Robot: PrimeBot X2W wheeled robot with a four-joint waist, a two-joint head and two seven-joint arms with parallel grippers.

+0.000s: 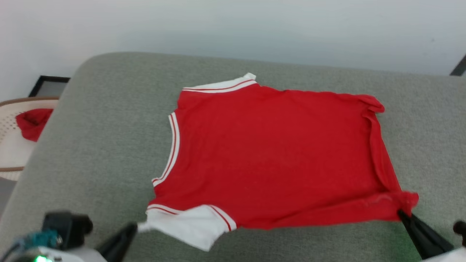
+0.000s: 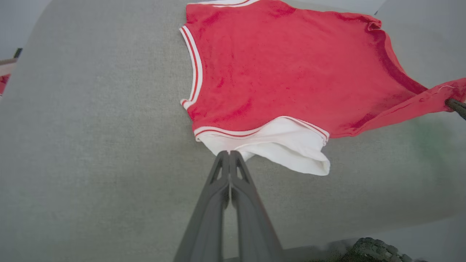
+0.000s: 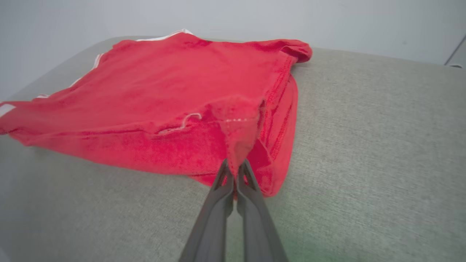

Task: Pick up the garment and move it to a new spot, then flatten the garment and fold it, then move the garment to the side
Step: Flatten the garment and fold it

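Observation:
The garment (image 1: 269, 153), a bright red jersey with white sleeves and striped trim, lies spread on a grey cushion (image 1: 109, 138), plain red side up; its number is hidden. My left gripper (image 1: 135, 227) is shut on the tip of the near white sleeve (image 2: 276, 145), its fingertips (image 2: 230, 154) pinching the cloth. At the near right corner, my right gripper (image 1: 400, 213) is shut on the red hem, which rises off the cushion between its fingertips (image 3: 235, 165). The right gripper's tip also shows in the left wrist view at the garment's (image 2: 284, 69) stretched corner (image 2: 453, 103).
A wicker-edged stand (image 1: 11, 145) at the left holds another red cloth (image 1: 32, 122). A dark frame (image 1: 47, 85) leans by the pale wall behind. The cushion's rounded left edge (image 1: 43, 145) drops off; bare cushion lies left and right of the garment (image 3: 382, 145).

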